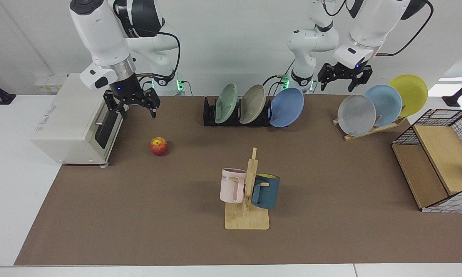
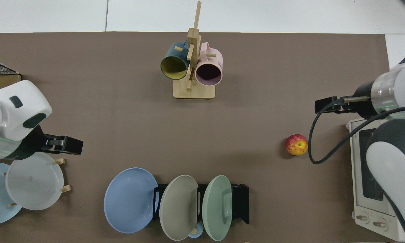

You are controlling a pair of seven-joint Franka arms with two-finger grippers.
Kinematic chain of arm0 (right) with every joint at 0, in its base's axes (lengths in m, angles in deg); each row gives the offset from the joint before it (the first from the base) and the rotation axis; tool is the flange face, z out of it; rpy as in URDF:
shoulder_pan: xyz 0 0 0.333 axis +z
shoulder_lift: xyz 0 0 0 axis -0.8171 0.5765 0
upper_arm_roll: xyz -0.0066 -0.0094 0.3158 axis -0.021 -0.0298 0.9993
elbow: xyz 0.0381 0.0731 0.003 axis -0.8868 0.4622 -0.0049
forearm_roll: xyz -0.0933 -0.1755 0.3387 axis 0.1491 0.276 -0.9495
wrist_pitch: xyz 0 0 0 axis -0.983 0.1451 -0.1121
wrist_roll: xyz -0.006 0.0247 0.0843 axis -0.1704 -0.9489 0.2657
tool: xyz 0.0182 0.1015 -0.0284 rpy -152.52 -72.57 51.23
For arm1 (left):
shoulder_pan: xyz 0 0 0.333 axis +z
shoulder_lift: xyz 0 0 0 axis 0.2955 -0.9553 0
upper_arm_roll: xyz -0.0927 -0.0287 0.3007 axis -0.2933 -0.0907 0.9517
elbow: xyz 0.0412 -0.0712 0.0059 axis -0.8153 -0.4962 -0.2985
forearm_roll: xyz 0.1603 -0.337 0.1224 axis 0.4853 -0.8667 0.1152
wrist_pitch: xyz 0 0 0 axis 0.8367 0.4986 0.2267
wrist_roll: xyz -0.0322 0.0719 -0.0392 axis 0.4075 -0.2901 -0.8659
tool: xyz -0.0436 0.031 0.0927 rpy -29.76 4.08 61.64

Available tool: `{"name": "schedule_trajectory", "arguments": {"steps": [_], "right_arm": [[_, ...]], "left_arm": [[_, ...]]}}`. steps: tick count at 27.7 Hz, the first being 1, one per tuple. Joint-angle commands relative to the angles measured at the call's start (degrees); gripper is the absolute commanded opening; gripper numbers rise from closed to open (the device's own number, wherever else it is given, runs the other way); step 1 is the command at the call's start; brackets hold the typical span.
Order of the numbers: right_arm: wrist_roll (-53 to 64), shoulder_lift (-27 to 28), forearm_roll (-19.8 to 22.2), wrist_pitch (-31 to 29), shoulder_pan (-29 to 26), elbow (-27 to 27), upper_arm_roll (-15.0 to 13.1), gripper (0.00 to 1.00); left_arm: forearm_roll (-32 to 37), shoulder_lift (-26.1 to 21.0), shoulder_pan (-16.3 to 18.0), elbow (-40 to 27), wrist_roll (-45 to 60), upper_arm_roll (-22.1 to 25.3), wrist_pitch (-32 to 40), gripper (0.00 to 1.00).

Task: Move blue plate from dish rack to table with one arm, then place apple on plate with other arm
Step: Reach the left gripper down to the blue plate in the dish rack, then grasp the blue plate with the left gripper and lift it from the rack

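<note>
Facing cam: we look from across the table (image 1: 7, 161) toward both arm bases, pitched down, wall behind.
Facing reach: wide; whole brown mat in frame, toaster oven (image 1: 75, 123) at view-left, wire-and-wood crate (image 1: 442, 161) at view-right.
Top cam: straight down over the mat, approx. centred.
Top orientation: we find it turned half round vs. facing cam; mug stand (image 2: 193, 67) near upper edge, dish rack (image 2: 238, 202) near lower edge, oven (image 2: 374, 175) at view-right.
Top reach: a bit tighter; oven and wooden plate stand (image 2: 62, 175) cut by frame edges.
Shared: mat centre, mug stand (image 1: 248, 200), rack (image 1: 210, 113), apple (image 1: 159, 146) / (image 2: 296, 144).
</note>
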Motion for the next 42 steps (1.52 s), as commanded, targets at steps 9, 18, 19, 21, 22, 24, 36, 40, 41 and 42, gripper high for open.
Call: {"name": "schedule_trajectory", "arguments": {"steps": [9, 18, 19, 21, 22, 24, 36, 40, 41, 42], "right_arm": [[-3.1, -1.1, 0.2, -1.9, -0.6, 9.5, 0.0, 1.0], [-3.7, -2.1, 0.2, -3.3, -0.8, 14.4, 0.0, 1.0], [-3.7, -2.1, 0.2, -3.9, -0.8, 15.1, 0.1, 1.0], [-3.7, -2.1, 0.3, -4.9, -0.6, 16.3, 0.1, 1.0], [-3.7, -2.1, 0.3, -5.3, -0.4, 16.8, 0.0, 1.0], [-3.7, -2.2, 0.3, -6.4, -0.4, 18.4, 0.0, 1.0], [-3.7, -3.9, 0.4, -18.9, -0.8, 31.1, 0.0, 1.0], [-3.7, -3.5, 0.5, -24.0, -0.9, 34.5, 0.0, 1.0], [-3.7, -3.5, 0.4, -25.1, -1.0, 35.4, 0.0, 1.0], [-3.7, -3.5, 0.4, -26.2, -1.0, 36.2, 0.0, 1.0]], "left_arm": [[-5.8, 9.4, -0.5, -19.6, -0.8, -1.7, -9.7, 0.99], [-6.7, 12.6, -0.5, -30.5, -0.8, -4.6, -13.1, 0.97], [-6.8, 12.8, -0.5, -31.8, -0.8, -4.6, -13.4, 0.97], [-8.3, 13.2, -0.5, -33.0, -0.7, -4.6, -13.4, 0.96], [-9.3, 13.3, -0.5, -33.7, -0.7, -4.7, -13.4, 0.95], [-10.8, 13.4, -0.5, -35.1, -0.7, -4.9, -14.1, 0.94], [-11.2, 14.1, -0.9, -40.4, 0.2, -7.8, -16.8, 0.8], [-11.3, 14.1, -0.9, -40.4, 0.2, -8.3, -16.3, 0.45], [-11.3, 14.1, -0.9, -40.4, 0.2, -8.6, -16.3, 0.37], [-11.3, 14.1, -0.9, -40.3, 0.2, -8.7, -16.3, 0.33]]}}
